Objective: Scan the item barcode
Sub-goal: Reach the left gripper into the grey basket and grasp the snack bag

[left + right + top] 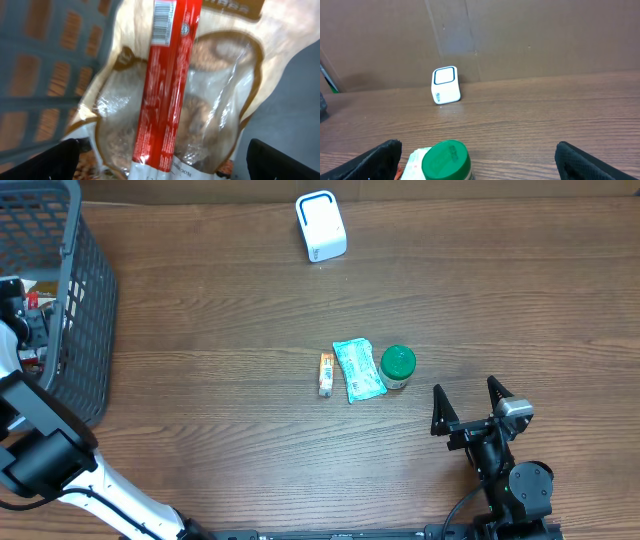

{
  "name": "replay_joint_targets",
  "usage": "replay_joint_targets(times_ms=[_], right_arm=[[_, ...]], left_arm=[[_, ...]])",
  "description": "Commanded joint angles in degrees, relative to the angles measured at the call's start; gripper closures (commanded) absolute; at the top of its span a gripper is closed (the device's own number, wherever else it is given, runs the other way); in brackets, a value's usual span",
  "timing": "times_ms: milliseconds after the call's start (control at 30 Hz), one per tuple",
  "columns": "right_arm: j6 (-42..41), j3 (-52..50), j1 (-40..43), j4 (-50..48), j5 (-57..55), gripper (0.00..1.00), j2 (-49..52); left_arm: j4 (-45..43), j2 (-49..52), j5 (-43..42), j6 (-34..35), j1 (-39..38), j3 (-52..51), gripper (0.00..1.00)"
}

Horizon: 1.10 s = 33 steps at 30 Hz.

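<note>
Red stick packet, barcode at its upper end, lies on a clear bag in the grey basket, upper left of your overhead view. Your left claw is spread wide over it. Your right claw is wide, lower right, near the green-lidded jar. White scanner sits top centre on the worktop.
</note>
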<state>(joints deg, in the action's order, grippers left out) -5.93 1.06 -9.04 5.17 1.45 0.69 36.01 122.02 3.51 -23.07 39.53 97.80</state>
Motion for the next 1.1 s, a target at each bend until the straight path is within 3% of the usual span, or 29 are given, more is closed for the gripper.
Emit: replay_joint_targets(times_ms=[0,200,433,533,667,733,867,933,1067], right_arm=[[0.4,-0.6,0.2,-0.4,-0.3,0.00,-0.5],[0.4,-0.6,0.2,-0.4,-0.3,0.00,-0.5],[0.4,-0.6,0.2,-0.4,-0.3,0.00,-0.5],[0.4,-0.6,0.2,-0.4,-0.3,0.00,-0.5],[0.4,-0.6,0.2,-0.4,-0.3,0.00,-0.5],[0.4,-0.6,0.2,-0.4,-0.3,0.00,-0.5],[0.4,-0.6,0.2,-0.4,-0.3,0.00,-0.5],[0.4,-0.6,0.2,-0.4,-0.3,0.00,-0.5],[0.4,-0.6,0.2,-0.4,-0.3,0.00,-0.5]], left_arm=[[-2.7,-0.4,-3.4,-4.1,0.3,-4.2,0.02],[-8.0,-0.3,-5.0,-4.4,0.3,-9.4,0.00],[-8.9,2.5,-4.8,-4.1,0.3,-11.5,0.05],[-8.3,3.4,-4.6,-4.1,0.3,-11.5,0.18],[-8.3,3.4,-4.1,-4.2,0.3,-11.3,0.59],[-8.2,3.4,-2.7,-4.2,0.3,-11.0,0.72],[-6.2,2.9,-2.0,-2.9,0.2,-8.6,0.87],[-5.6,2.0,-2.0,1.3,0.2,-7.0,0.96],[-2.8,-1.5,-2.0,9.9,0.2,-2.5,0.96]])
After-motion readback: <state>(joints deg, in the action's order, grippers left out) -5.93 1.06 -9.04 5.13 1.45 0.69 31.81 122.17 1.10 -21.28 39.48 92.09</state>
